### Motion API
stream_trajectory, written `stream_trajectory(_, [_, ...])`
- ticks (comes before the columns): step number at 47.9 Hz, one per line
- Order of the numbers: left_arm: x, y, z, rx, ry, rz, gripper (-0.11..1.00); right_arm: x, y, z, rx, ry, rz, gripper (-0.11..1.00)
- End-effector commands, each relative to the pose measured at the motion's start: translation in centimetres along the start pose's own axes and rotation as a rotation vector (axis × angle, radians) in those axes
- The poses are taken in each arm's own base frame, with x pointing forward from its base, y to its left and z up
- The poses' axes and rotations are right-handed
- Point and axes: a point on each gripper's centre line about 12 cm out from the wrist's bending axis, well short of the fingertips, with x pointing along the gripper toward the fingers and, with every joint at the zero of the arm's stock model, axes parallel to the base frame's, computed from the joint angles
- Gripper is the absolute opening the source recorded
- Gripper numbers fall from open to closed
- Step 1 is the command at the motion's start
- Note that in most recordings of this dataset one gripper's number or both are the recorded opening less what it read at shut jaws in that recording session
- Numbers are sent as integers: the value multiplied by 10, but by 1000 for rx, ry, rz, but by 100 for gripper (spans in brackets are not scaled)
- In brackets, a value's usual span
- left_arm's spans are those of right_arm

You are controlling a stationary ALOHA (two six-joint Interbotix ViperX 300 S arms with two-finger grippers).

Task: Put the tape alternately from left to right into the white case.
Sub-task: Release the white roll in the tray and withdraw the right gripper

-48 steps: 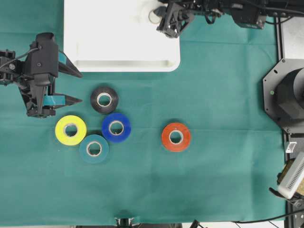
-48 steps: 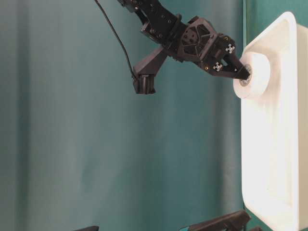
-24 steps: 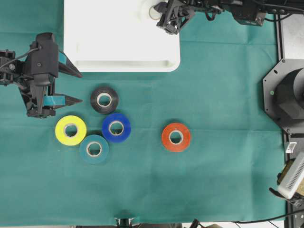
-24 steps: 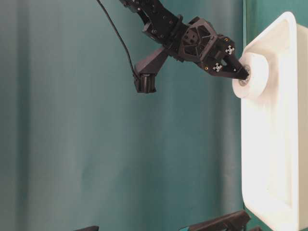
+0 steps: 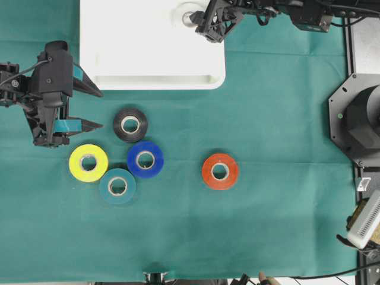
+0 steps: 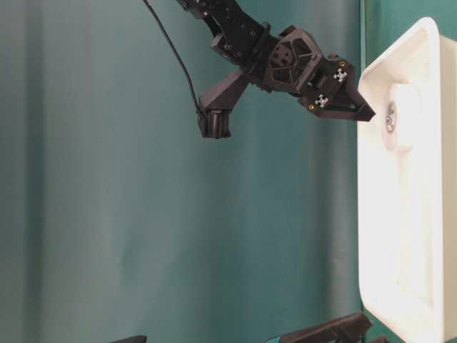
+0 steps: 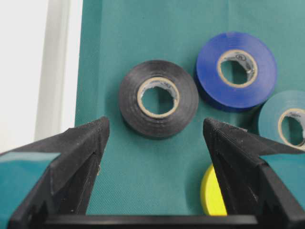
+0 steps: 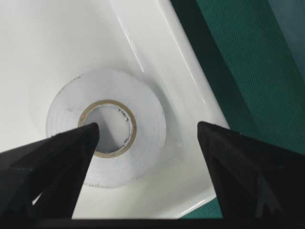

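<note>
White tape (image 8: 106,147) lies flat in the white case (image 5: 148,53) at the upper frame, right gripper (image 5: 200,21) fingers spread wide above it. Left gripper (image 7: 155,138) fingers stand wide and empty before the black roll (image 7: 158,98).

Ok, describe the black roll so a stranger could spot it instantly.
Start at the white case at the top of the green cloth. Just below its front rim sits a cluster of four rolls; the black roll is the one nearest the case. Its neighbours are blue, yellow and teal.

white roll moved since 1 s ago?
Yes. The white roll left the right gripper, whose jaws now stand open, and dropped into the case. It now lies on the case floor instead of above it.
</note>
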Motion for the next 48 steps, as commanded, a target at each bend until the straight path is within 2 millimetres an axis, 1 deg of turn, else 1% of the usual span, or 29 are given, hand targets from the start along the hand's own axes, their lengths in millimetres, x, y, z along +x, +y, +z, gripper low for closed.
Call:
stream_trajectory(1, [-2, -1, 8, 1, -27, -3, 80, -8, 0, 15, 0, -49, 2, 85])
stream_trajectory(5, [-2, -1, 8, -1, -27, -3, 80, -12, 4, 16, -9, -58, 9, 85])
stream_trajectory(9, [-2, -1, 8, 1, -27, -3, 81, -18, 13, 17, -27, -69, 26, 84])
stream_trajectory(19, [-2, -1, 9, 1, -29, -3, 81, -40, 47, 19, -87, -110, 89, 84])
stream_trajectory(24, [-2, -1, 7, 1, -26, -3, 81, -50, 63, 16, -121, -121, 120, 84])
stream_trajectory(42, [-2, -1, 7, 1, -26, -3, 81, -87, 134, -7, -258, -196, 295, 84])
stream_trajectory(48, [-2, -1, 7, 1, -24, -3, 81, -96, 147, -15, -287, -213, 336, 84])
